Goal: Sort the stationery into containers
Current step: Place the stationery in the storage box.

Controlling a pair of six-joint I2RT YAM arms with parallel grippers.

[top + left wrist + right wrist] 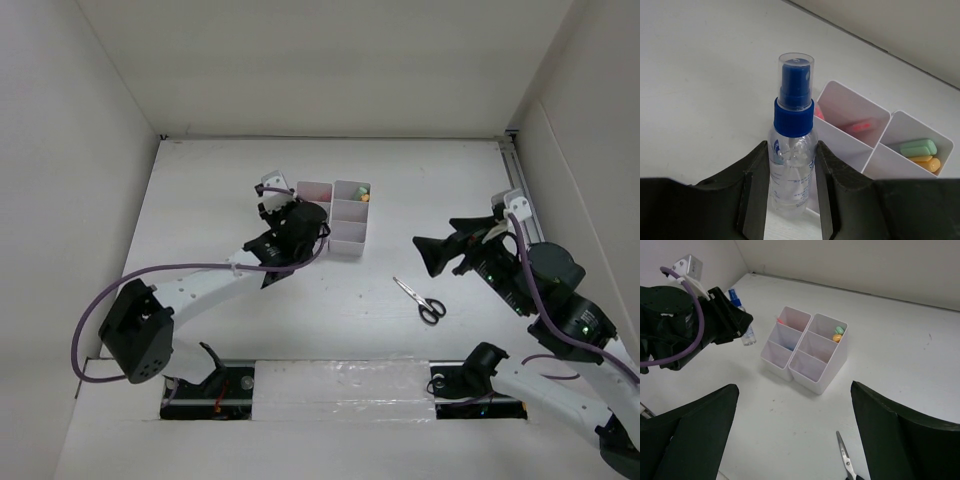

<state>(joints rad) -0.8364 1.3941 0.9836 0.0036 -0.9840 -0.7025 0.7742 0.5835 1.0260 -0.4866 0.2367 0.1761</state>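
Between the left gripper (791, 167) fingers: one bottle (794, 125), clamped at the body and upright. Clear plastic, blue collar, blue spray head under a clear cap. Its base is clear of the table (700, 75). It hangs just left of the organizer (852, 142), by the far row; the right wrist view shows a gap between them. One white organizer with six open compartments, two columns by three rows. Far-right one holds green and orange pieces (920, 155). Far-left one shows pink items (860, 125), count unreadable. One pair of black-handled scissors (421, 301) lies flat on the table, well apart from the organizer, nearer the right gripper (430, 254). That one hovers over the table, jaws spread wide, released.
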